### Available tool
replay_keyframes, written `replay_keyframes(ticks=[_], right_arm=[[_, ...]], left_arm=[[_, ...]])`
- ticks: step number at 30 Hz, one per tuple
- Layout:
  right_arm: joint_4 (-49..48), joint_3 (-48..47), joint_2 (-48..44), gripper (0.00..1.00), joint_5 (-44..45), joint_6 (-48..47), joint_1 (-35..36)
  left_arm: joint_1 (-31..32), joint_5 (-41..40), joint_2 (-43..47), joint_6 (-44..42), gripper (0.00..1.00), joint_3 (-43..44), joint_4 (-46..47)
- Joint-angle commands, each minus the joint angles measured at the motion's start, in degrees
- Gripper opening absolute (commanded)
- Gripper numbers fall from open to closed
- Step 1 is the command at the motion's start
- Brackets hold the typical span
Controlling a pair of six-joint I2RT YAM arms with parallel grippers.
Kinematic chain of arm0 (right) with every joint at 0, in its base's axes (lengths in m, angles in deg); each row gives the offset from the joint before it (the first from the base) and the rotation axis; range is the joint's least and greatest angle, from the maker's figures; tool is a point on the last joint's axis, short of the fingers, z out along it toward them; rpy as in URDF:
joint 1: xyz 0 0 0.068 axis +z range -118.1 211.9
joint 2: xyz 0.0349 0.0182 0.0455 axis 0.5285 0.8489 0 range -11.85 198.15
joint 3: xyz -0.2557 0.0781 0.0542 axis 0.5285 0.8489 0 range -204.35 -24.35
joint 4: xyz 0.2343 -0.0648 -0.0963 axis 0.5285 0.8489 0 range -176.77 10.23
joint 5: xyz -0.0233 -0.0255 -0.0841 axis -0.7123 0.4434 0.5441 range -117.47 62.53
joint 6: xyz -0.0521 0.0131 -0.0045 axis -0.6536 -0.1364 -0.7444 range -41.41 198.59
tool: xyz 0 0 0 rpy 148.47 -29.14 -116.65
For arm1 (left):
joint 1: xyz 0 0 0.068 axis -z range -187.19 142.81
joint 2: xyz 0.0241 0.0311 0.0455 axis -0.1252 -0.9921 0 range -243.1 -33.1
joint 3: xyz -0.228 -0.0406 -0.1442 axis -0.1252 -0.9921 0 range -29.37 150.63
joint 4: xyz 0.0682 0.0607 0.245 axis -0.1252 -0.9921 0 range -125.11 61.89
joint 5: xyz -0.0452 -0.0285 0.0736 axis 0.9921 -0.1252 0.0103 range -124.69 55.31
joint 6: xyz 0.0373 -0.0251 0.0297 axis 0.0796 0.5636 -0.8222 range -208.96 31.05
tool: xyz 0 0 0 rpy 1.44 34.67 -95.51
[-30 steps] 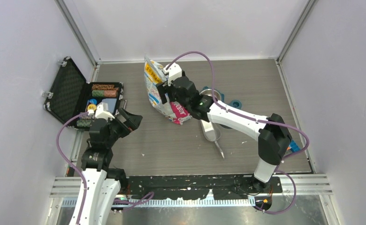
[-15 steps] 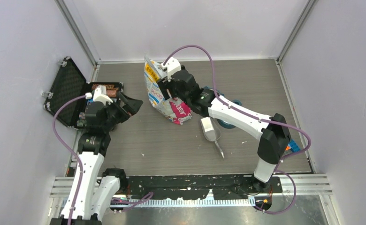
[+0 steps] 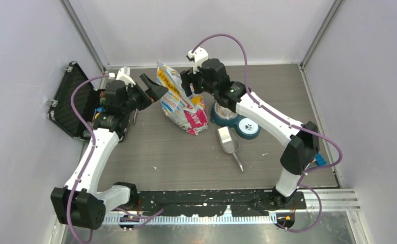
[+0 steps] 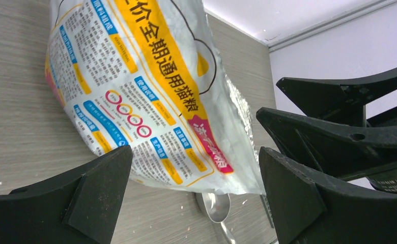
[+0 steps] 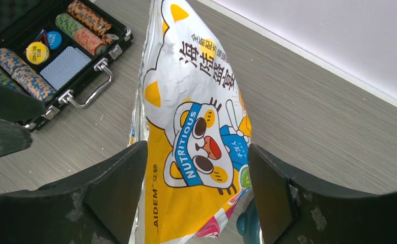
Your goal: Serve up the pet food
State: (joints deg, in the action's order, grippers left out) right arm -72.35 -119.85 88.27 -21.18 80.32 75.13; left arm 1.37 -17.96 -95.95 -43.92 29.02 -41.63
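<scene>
Evidently the left fingers [image 3: 153, 86] gape wide beside the bag's [image 3: 181, 101] top and the right fingers [image 3: 188, 85] straddle it unclamped, both empty, likely poised to pull it open; kibble is hidden, presumably inside it on the worktop [image 3: 161, 152].

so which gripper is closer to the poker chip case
Left. The left gripper sits between the case and the bag; the right gripper is on the bag's other side, farther away.

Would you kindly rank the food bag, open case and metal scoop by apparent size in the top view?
1. open case, though the left arm partly covers it.
2. food bag.
3. metal scoop.
</scene>
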Motion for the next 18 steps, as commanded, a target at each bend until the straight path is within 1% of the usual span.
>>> replay_keyframes(ticks=[1,6,14,18], right_arm=[[-0.35,-3.62,-0.58,0.79,-3.62,0.61,-0.84],[1.79,-5.66,1.38,0.78,-4.86,-0.10,-0.94],[3.30,-5.65,2.80,0.78,-4.47,-0.58,-1.32],[4.16,-6.37,4.09,0.74,-4.25,-0.26,-2.07]], left_arm=[[0.83,-0.03,-2.54,0.48,0.99,4.03,3.70],[1.61,0.49,-5.63,0.58,0.99,6.05,3.67],[2.58,0.85,-7.28,0.49,0.99,6.00,3.60],[3.11,0.85,-7.86,0.24,0.99,6.07,3.77]])
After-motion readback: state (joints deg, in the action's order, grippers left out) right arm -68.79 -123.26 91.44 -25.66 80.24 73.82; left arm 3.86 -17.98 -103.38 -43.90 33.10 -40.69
